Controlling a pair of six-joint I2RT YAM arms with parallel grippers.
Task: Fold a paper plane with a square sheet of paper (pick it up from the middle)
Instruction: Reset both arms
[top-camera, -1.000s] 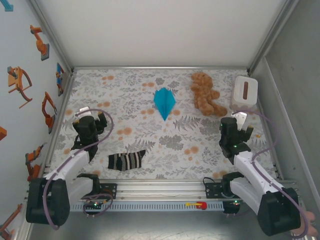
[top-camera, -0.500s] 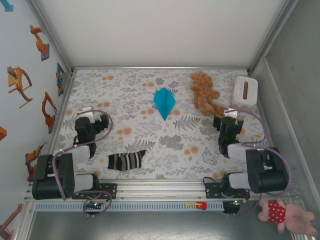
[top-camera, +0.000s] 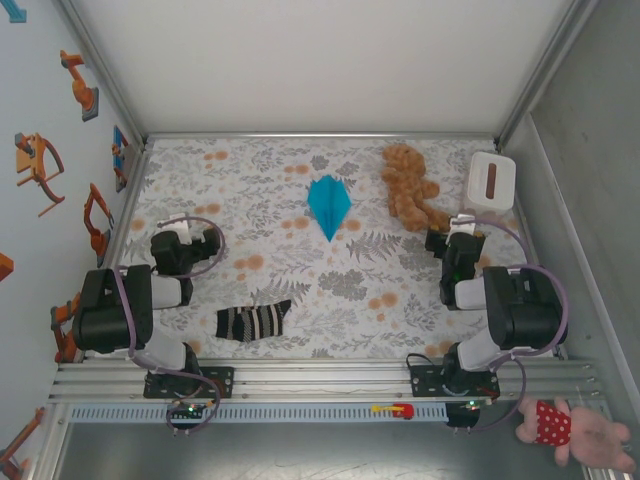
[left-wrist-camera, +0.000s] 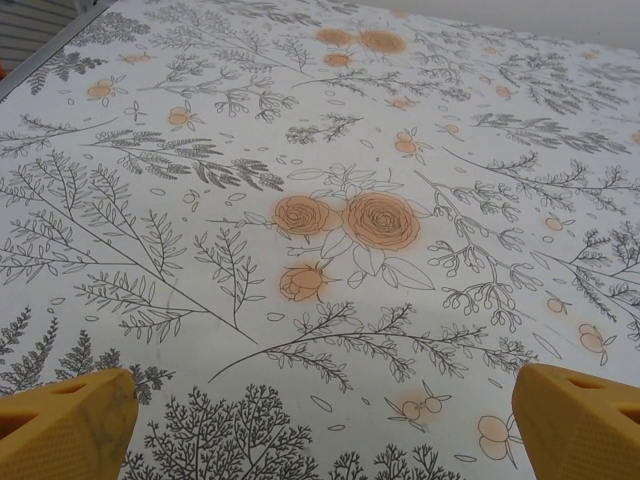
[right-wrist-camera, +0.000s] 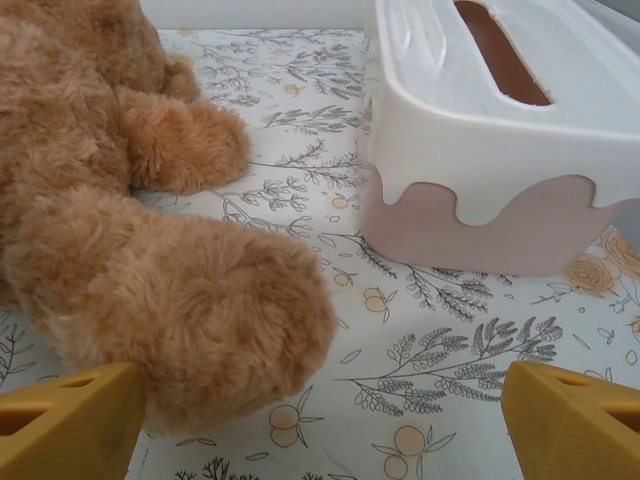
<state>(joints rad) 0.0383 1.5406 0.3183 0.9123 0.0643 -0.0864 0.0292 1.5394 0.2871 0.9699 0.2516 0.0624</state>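
Your left claw (left-wrist-camera: 320, 428) hangs low over a bare patch of the flowered table (top-camera: 250, 175) near its left edge, yellow fingertips (left-wrist-camera: 65, 425) spread wide with nothing between them. Your right claw (right-wrist-camera: 320, 430) is spread wide and empty too, near the right edge. The teddy bear (right-wrist-camera: 150, 260) crowds its left fingertip with one paw; whether they touch, you cannot tell. The white box (right-wrist-camera: 500, 150) stands just beside the bear, toward the back right corner. The paper plane (top-camera: 328, 204) lies flat and already folded, toward the middle of the back edge, its point facing the front edge, well apart from both claws, with the bear near on its right. A striped sock (top-camera: 253, 321) lies near the front edge, left of the middle.
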